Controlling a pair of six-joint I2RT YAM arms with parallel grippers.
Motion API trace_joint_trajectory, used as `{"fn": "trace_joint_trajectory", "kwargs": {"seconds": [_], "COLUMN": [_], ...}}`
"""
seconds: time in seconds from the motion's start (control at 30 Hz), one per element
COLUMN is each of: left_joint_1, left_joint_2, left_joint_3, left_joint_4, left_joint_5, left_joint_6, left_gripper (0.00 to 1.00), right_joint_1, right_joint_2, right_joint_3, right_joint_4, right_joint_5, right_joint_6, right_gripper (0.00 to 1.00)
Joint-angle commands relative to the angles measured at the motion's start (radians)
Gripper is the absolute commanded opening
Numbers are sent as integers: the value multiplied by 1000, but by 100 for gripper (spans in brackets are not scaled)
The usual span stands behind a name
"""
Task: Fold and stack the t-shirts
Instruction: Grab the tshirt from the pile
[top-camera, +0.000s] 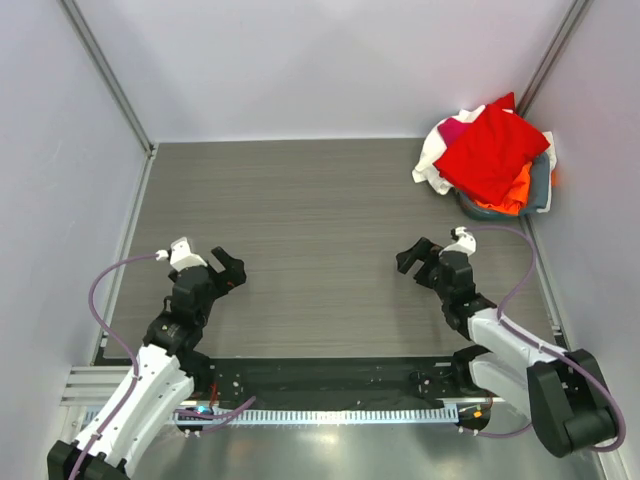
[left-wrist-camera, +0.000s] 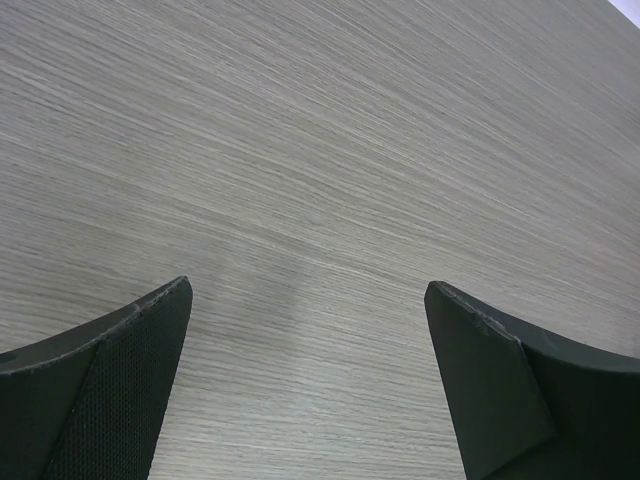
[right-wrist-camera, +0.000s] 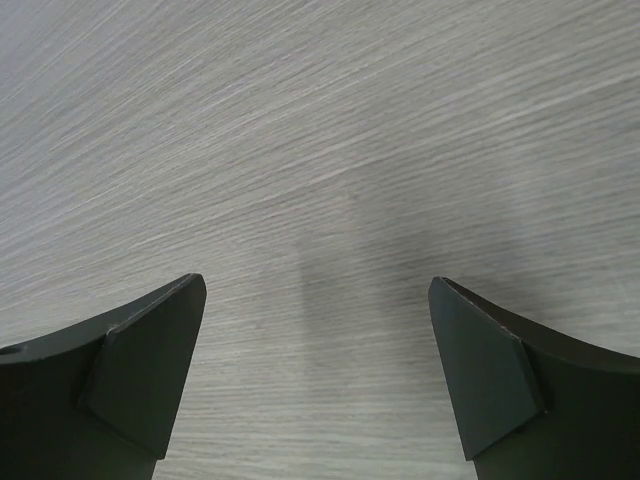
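The t-shirts lie heaped at the table's far right corner, a bright red one (top-camera: 492, 152) on top, with white (top-camera: 433, 158), magenta (top-camera: 452, 130) and orange (top-camera: 515, 195) cloth showing under it. My left gripper (top-camera: 230, 272) hovers open over bare table at the near left. My right gripper (top-camera: 413, 260) hovers open at the near right, well short of the pile. In the left wrist view the fingertips (left-wrist-camera: 150, 330) stand wide apart over wood grain, and the right wrist's fingertips (right-wrist-camera: 165, 320) do the same. Nothing lies between either pair.
A grey basket (top-camera: 540, 185) holds the pile against the right wall. Pale walls close the table (top-camera: 300, 230) on the left, back and right. A black rail (top-camera: 330, 380) with cables runs along the near edge by the arm bases.
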Motion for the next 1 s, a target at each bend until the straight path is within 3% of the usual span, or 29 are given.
{"fn": "trace_joint_trajectory", "kwargs": {"seconds": [0.0, 0.13, 0.3, 0.5, 0.6, 0.83, 0.97], "left_joint_1": [2, 0, 0, 0, 0, 0, 0], "left_joint_2": [8, 29, 65, 86, 97, 112, 123], "left_joint_3": [1, 6, 18, 26, 29, 31, 37], "left_joint_4": [16, 20, 22, 28, 27, 34, 39], "left_joint_5": [-32, -26, -21, -30, -36, -27, -18], "left_joint_6": [-8, -8, -8, -9, -9, -8, -3], "left_gripper": [100, 100, 100, 100, 100, 100, 100], "right_joint_1": [-3, -3, -29, -265, -331, -367, -368], "right_joint_2": [-75, -94, 47, 274, 371, 610, 725], "right_joint_3": [53, 200, 500, 764, 870, 1081, 1183], "right_joint_4": [-108, -303, -556, -608, -608, -607, -607], "right_joint_5": [30, 105, 229, 133, 140, 117, 96], "right_joint_6": [30, -4, 12, 41, 55, 64, 36], "right_gripper": [100, 99, 88, 85, 79, 68, 72]}}
